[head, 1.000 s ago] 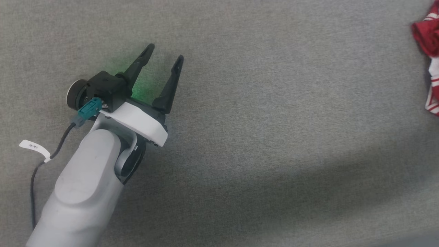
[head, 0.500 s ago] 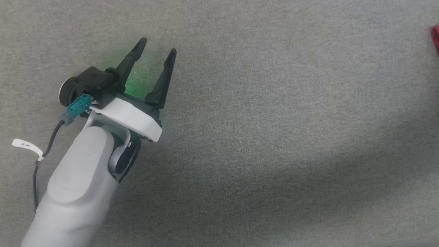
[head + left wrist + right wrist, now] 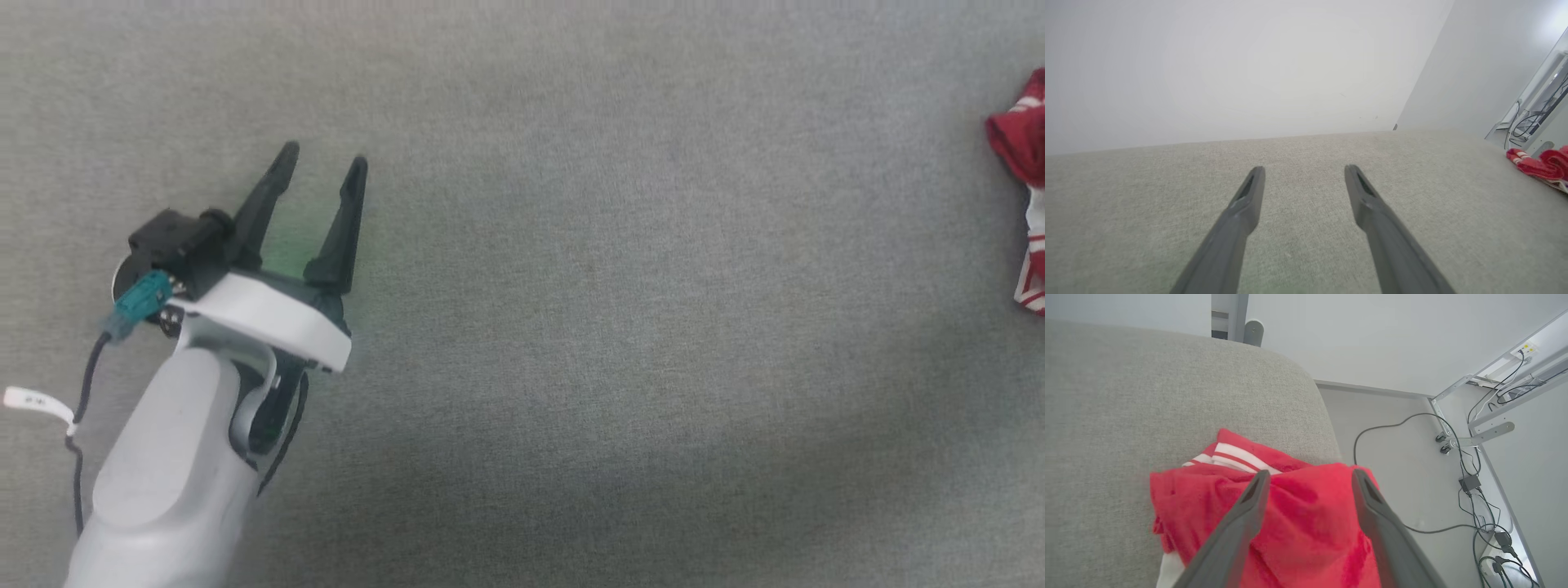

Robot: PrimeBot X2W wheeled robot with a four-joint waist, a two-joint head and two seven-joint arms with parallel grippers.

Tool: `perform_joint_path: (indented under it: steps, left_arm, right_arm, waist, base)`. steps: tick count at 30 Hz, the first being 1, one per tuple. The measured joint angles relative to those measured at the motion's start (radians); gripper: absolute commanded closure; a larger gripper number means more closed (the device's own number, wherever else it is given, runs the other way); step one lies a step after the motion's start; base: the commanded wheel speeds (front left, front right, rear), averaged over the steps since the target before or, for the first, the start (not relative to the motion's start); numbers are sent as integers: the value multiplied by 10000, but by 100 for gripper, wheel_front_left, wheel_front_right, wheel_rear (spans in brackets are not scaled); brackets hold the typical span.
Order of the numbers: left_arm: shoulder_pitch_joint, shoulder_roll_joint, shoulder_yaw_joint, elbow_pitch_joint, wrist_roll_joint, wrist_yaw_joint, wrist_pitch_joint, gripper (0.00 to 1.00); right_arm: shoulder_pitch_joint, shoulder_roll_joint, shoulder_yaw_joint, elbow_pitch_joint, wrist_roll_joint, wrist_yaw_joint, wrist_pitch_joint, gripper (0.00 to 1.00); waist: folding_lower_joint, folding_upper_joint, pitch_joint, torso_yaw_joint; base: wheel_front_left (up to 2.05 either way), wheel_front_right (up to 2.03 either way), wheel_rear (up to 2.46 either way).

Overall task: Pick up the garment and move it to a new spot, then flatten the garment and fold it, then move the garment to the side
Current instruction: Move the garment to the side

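We see the left gripper point(image 3: 325, 155) over the bare grey surface point(image 3: 612, 286), its fingers spread wide with nothing between them. Well away, at the right edge of the head view, the garment point(image 3: 1019, 143) lies bunched up, red with white striped trim. No lettering is showing on it. From the right wrist we look down on it at a slant: the heap sits by the surface's rounded corner, right at the edge, with cables point(image 3: 1412, 426) trailing across the floor beyond. The right gripper point(image 3: 1310, 473) is over the red cloth with its fingers wide apart, one on either side of a raised fold. We cannot tell whether the tips touch the fabric.
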Motion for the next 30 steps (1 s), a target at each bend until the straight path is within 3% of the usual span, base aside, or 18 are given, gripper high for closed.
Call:
perform_joint_path:
  steps: [19,30]
  left_arm:
    - [2289,347,1300,59,-391,0,0,0]
    - [4204,677,2238,-462,-240,0,-2,0]
  right_arm:
    - [2012,1348,629,-748,1227,0,-1864,0]
    - [3859,2079,713,-1639,1304,0,-3041,0]
  waist:
    - [0,0,-2460,604]
    - [0,0,-3868,978]
  base:
    - [0,0,0]
    - [0,0,0]
